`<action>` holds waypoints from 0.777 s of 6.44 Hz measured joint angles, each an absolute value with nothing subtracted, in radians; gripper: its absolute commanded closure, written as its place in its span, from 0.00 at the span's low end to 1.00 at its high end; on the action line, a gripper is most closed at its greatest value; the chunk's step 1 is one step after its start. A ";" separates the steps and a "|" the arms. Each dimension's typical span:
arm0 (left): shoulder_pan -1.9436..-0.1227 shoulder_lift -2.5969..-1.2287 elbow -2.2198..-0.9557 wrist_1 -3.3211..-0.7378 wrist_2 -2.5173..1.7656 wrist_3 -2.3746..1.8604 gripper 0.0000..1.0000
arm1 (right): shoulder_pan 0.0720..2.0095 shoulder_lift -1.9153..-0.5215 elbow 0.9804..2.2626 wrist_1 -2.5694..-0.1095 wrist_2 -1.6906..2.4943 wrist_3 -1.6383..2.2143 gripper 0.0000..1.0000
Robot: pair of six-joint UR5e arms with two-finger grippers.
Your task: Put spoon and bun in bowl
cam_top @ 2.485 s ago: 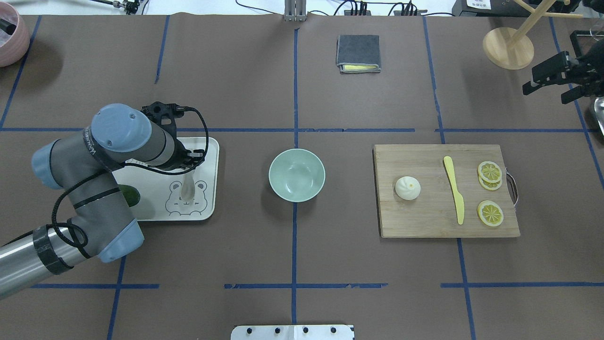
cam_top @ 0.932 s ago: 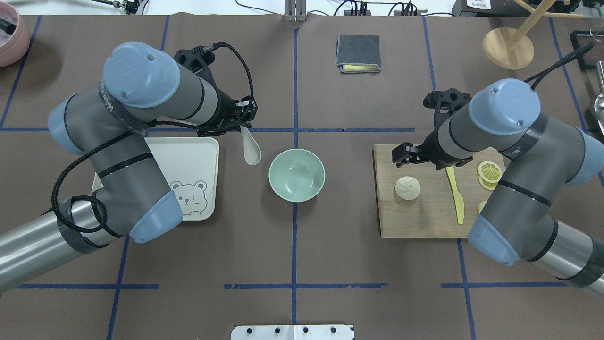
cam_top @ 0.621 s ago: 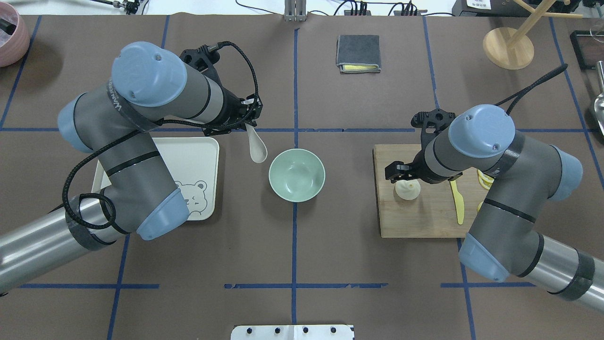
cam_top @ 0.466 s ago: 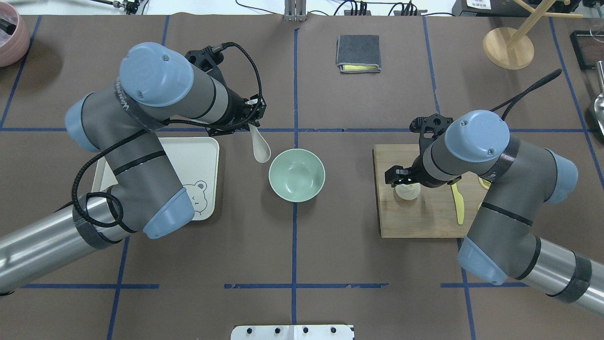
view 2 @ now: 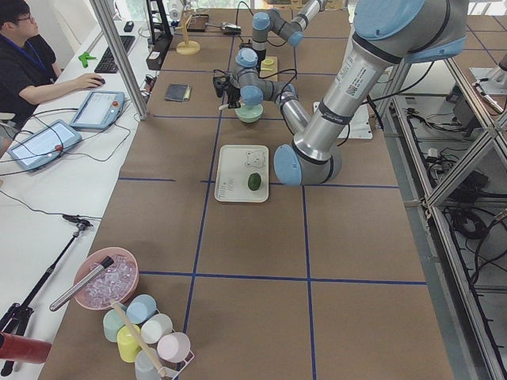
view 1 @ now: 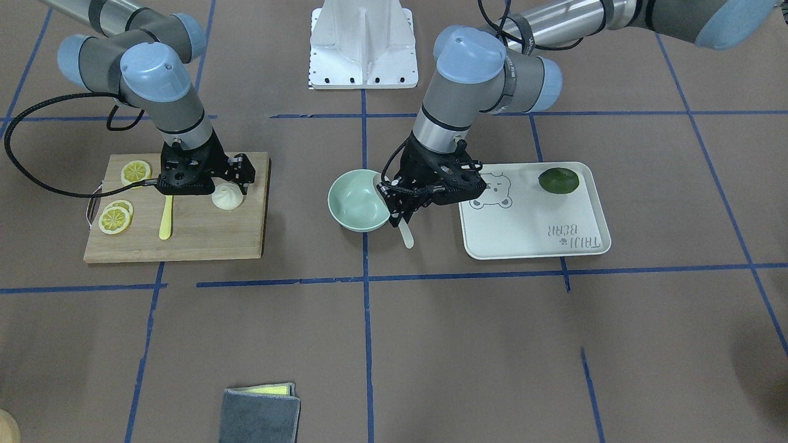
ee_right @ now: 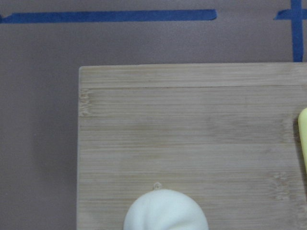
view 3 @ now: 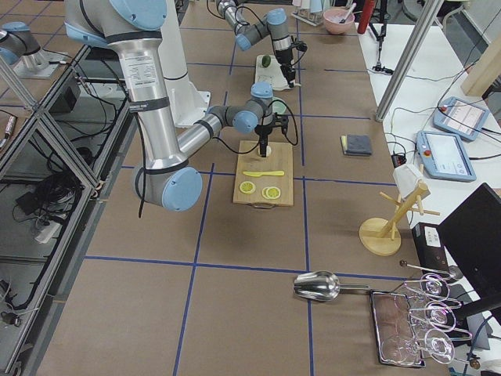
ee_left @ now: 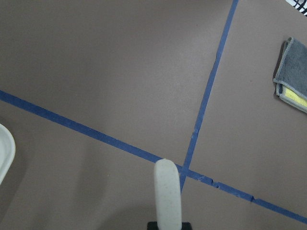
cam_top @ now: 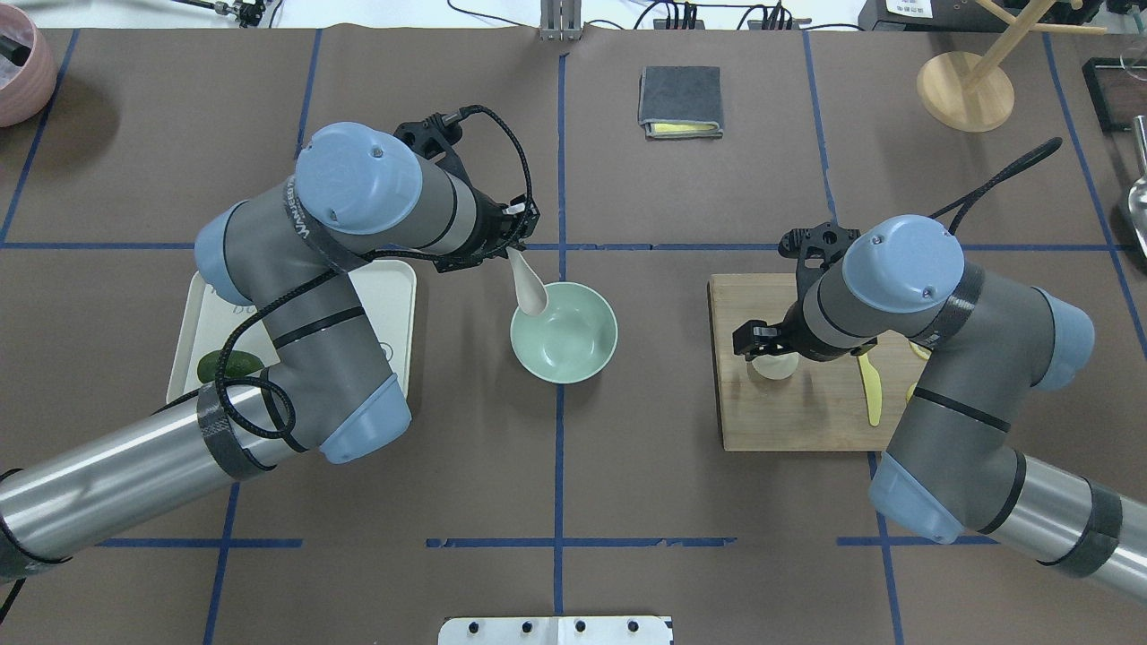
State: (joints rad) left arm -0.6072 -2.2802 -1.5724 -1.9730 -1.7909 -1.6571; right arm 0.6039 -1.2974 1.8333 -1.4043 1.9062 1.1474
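The mint-green bowl (cam_top: 573, 345) stands at the table's centre; it also shows in the front view (view 1: 354, 203). My left gripper (cam_top: 513, 253) is shut on the pale spoon (cam_top: 530, 291), which hangs tilted with its scoop over the bowl's far-left rim. The front view shows the spoon (view 1: 405, 232) beside the bowl. The white bun (cam_top: 778, 367) sits on the wooden cutting board (cam_top: 806, 412). My right gripper (cam_top: 771, 348) is open, low over the bun and straddling it. The right wrist view shows the bun (ee_right: 165, 211) just below the camera, fingers out of frame.
A white bear tray (cam_top: 399, 296) with a dark green avocado (cam_top: 228, 365) lies left of the bowl. A yellow knife (cam_top: 867, 394) and lemon slices (view 1: 117, 218) share the board. A folded grey cloth (cam_top: 680, 101) and a wooden rack (cam_top: 965, 90) stand far back.
My left arm lifted the spoon off the tray and carried it right to the bowl's rim. My right arm came in from the right and lowered over the bun.
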 measured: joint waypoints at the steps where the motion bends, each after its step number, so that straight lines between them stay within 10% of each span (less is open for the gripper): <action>1: -0.600 -2.283 -1.565 -1.979 -1.787 -1.661 1.00 | 0.602 -1.298 1.833 -1.405 1.907 1.147 0.66; 2: -0.595 -2.286 -1.559 -1.983 -1.781 -1.661 1.00 | 0.599 -1.298 1.833 -1.407 1.908 1.147 0.95; 5: -0.570 -2.298 -1.511 -2.046 -1.745 -1.665 1.00 | 0.596 -1.296 1.838 -1.414 1.912 1.147 1.00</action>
